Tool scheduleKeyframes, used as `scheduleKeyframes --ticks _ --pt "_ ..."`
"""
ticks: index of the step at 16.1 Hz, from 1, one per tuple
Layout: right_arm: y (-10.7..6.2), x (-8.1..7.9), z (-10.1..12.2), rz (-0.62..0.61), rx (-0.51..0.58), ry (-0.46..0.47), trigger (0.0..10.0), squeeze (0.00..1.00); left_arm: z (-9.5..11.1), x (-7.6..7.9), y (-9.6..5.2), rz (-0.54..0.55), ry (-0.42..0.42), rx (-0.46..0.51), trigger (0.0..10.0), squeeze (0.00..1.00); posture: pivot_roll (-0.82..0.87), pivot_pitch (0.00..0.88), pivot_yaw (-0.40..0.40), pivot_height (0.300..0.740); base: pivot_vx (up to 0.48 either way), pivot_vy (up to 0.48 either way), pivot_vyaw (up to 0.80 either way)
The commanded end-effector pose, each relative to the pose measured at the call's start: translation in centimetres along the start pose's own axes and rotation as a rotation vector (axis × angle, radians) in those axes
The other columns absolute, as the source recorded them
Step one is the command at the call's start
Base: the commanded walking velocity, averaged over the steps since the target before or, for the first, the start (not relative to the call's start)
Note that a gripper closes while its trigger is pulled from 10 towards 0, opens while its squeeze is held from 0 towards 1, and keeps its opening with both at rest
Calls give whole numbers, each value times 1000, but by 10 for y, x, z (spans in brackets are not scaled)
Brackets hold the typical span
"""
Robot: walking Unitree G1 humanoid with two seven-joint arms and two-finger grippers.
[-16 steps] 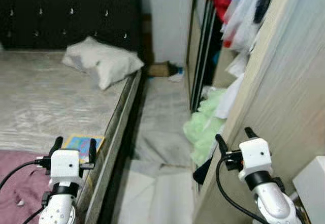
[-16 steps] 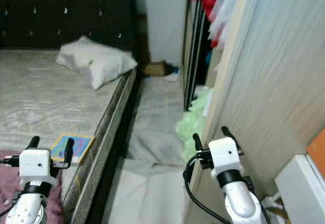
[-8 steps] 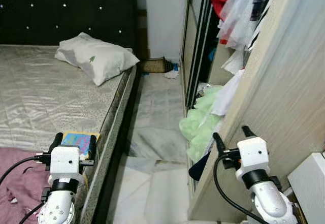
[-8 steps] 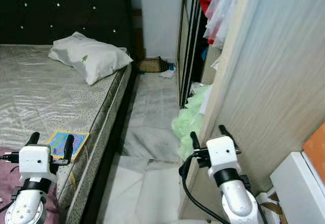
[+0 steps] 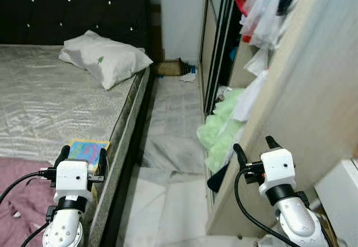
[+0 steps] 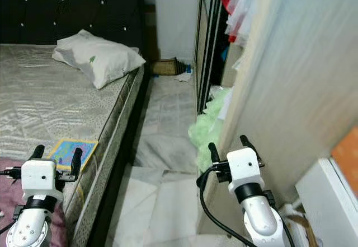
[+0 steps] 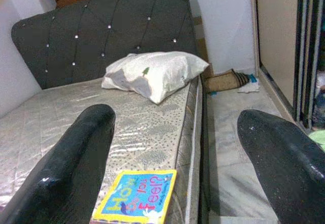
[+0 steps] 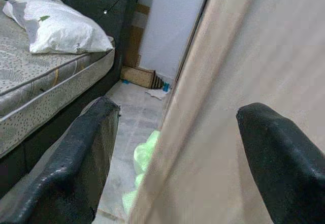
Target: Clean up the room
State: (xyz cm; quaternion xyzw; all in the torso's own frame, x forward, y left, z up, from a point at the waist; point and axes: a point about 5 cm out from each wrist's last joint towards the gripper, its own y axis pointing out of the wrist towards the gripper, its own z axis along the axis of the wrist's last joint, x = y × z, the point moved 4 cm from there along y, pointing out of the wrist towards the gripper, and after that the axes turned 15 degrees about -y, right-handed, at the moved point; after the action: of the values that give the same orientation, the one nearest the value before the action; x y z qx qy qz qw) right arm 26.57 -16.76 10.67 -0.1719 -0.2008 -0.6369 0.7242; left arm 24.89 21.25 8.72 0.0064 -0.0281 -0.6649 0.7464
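A bed [image 5: 50, 107] lies to my left with a white pillow [image 5: 106, 62] at its head. A colourful picture book [image 5: 86, 148] rests at the mattress edge, just ahead of my left gripper [image 5: 82, 157], which is open and holds nothing. A maroon cloth [image 5: 22, 185] is bunched on the bed beside that arm. A heap of pale green clothes [image 5: 221, 132] spills from the wardrobe onto the floor. My right gripper [image 5: 253, 146] is open and empty, close against the wardrobe's side panel [image 5: 302, 101].
A narrow tiled aisle [image 5: 168, 146] runs between bed and wardrobe. A brown slipper [image 5: 168, 68] and scraps lie at its far end. Clothes [image 5: 257, 6] hang in the open wardrobe. A white box [image 5: 338, 191] stands at my lower right.
The whole picture has shifted and sharpened as the camera moved. Both grippers keep the same open pose, and nothing on the bed or floor has moved.
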Motion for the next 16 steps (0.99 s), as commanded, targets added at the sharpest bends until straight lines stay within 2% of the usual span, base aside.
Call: scheduleKeyframes --ticks 1,13,16 --pt "0 -1 -5 12 -22 -2 10000 0 -3 1 0 -12 3 -18 10000 0 -63 0 -22 740 -244 0 0" --pt "1 -4 -4 28 -15 -10 10000 0 -4 2 1 -25 -4 -19 10000 0 -61 0 -23 740 -20 0 0" --pt "0 -5 -4 32 -12 -12 10000 0 -3 2 0 -28 1 -17 10000 0 -60 0 -24 740 0 0 800"
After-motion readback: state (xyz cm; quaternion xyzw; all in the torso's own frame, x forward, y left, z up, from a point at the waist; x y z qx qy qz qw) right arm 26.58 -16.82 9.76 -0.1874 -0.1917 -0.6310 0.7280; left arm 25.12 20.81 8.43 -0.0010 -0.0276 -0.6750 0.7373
